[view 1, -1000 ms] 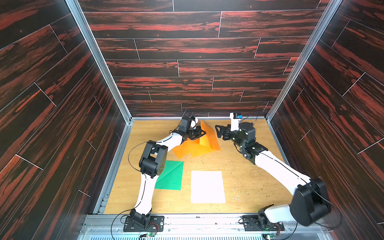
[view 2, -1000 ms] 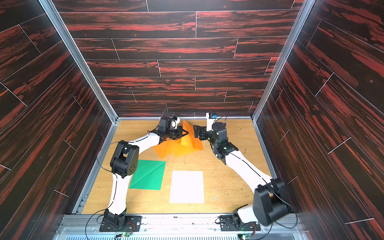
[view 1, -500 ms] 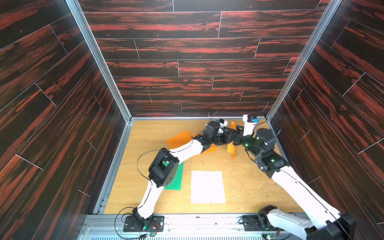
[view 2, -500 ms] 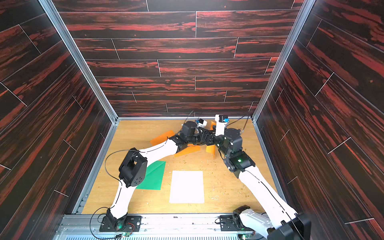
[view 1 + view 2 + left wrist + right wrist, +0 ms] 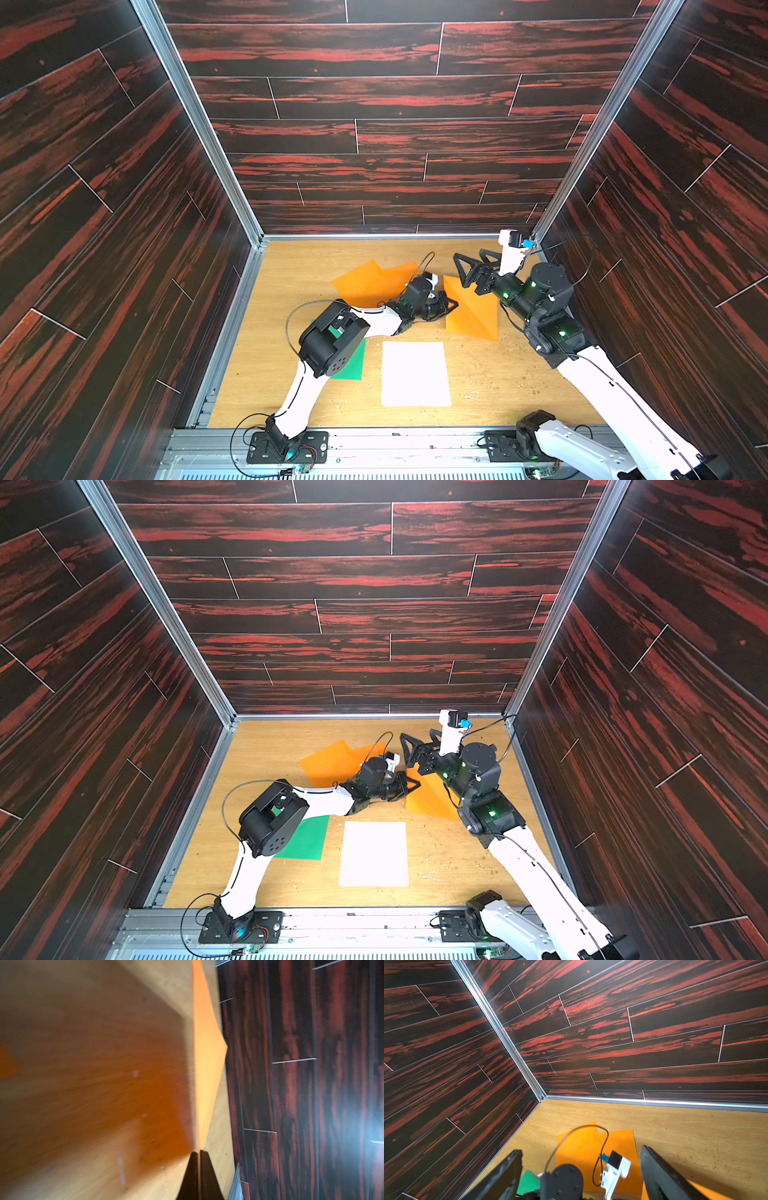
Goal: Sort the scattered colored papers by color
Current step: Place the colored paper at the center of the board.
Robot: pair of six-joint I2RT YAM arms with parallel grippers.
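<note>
Paper in green (image 5: pixel 353 368), partly behind arm (image 5: pixel 328 345)

Creased orange sheet (image 5: pixel 471 311) tilts up near flat orange sheets (image 5: pixel 370 282); green sheet (image 5: pixel 353 365) and white sheet (image 5: pixel 415 374) lie flat

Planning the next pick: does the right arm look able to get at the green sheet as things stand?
Probably not: the green sheet lies on the left side, partly under the left arm's elbow.

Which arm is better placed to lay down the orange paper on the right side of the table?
Left. The left gripper is shut on that orange paper's edge, so it only needs to lower and release. The right gripper stands open nearby, holding nothing.
</note>
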